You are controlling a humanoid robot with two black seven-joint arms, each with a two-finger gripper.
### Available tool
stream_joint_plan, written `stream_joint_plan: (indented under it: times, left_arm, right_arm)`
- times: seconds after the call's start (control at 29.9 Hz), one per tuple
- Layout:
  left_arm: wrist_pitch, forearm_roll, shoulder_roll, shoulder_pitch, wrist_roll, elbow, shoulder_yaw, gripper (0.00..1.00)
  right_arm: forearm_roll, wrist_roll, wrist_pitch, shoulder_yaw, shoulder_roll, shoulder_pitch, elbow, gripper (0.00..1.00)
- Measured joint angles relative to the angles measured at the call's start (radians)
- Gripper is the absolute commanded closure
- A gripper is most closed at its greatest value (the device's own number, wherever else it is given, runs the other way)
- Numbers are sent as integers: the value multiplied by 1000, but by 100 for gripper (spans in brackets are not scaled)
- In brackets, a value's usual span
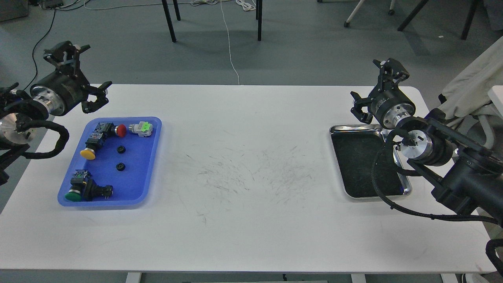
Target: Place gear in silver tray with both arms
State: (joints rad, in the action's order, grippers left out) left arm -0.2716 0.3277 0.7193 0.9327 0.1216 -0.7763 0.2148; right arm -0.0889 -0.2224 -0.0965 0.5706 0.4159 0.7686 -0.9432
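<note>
The left arm [43, 104] comes in at nine o'clock, its silver wrist ring turned toward two o'clock, lifted above the desk's [243, 165] far left corner. Its left gripper [80, 76] is spread wide, one finger up over the floor and the other reaching over the desk edge, with nothing between them.

The right arm [444, 157] enters from four o'clock and bends up toward eleven o'clock, its wrist above the far corner of the silver tray [338, 135]. The right gripper [375, 88] is also spread open and holds nothing; one finger points up past the desk's far edge, the other hangs just above the tray's far rim.

The silver tray lies at three o'clock on the desk, its black inner surface bare where visible. At nine o'clock sits the blue tray [151, 165], holding two small black gears [121, 149] near its middle, one behind the other, among a red push button [114, 130], a yellow push button [91, 147], a green push button [80, 190] and a green-tipped switch block [142, 128].
</note>
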Motion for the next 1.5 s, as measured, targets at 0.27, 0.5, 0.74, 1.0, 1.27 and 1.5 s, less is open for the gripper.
stream_joint_plan:
  times: [0.27,0.5,0.74,1.0,1.27,1.5]
  left_arm:
    - [-11,4,5,0,37,-1,2,1]
    - [-52,22,40,-6,86,-7,28,1]
    - [-142,21,64,-25,34,-33,36,1]
    - [-142,16,60,-35,15,-60,36,2]
    - [-133,14,54,-38,66,-68,33,1]
    - [1,15,34,-39,74,-61,38,1]
  right_arm:
    - [0,0,-2,0,2,0,0,1]
    - [0,0,-2,0,4,-9,0,1]
    - [0,0,-2,-1,3,-14,0,1]
    - [0,0,-2,-3,-2,-17,3,1]
    - [0,0,-2,-3,-2,-23,3,1]
    - [0,0,-1,-4,-3,-29,3,1]
